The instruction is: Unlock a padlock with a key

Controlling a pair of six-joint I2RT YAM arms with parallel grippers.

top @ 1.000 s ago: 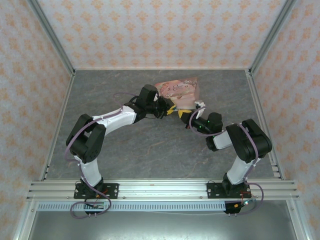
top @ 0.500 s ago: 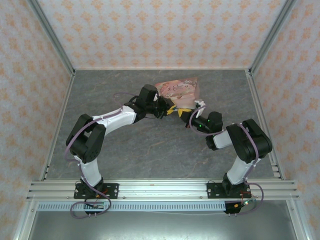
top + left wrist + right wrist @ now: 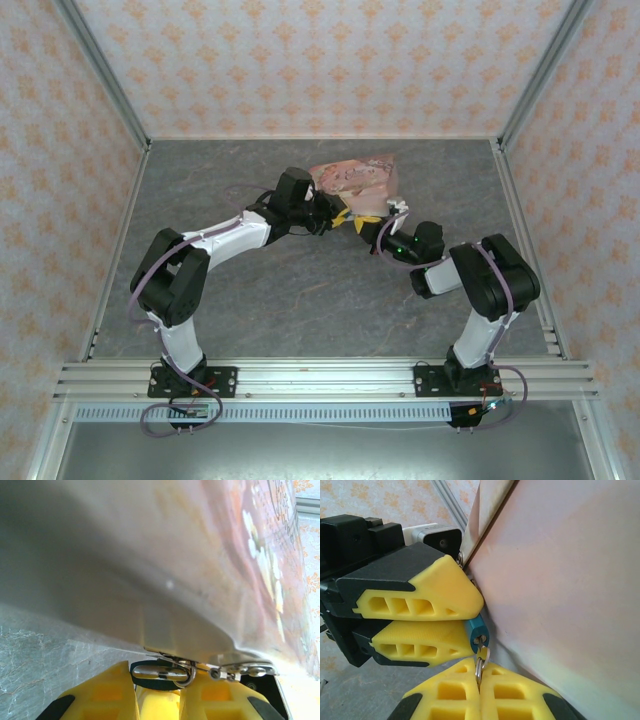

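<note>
Little had changed over the last second. The padlock [image 3: 477, 629] sat where it had been, off the table [image 3: 250, 300], just at 6 o'clock of the pink box [image 3: 355, 175] in the top view. In the right wrist view its teal body was wedged between the two yellow fingers of the left gripper [image 3: 470, 620], which reached in from 9 o'clock and pinched it, keyhole facing down.

From that keyhole a thin metal key [image 3: 480, 652] with its ring dropped toward 6 o'clock and vanished between the pads of the right gripper [image 3: 480, 680], which were pressed together on it. The box's pale wall [image 3: 560, 580] stood close at 3 o'clock of the lock; whether it touched I could not tell.

Neither grip had loosened or tightened. In the top view the two arms had only crept slightly toward 10 o'clock, with the left gripper [image 3: 343, 214] and right gripper [image 3: 375, 226] staying nose to nose.

My reading was that the key was seated or nearly so and the turn was not yet made. The left wrist view showed the pale shackle [image 3: 160, 671] apparently still closed, so the lock looked unopened. The next move would need a twist without the lock slipping.
</note>
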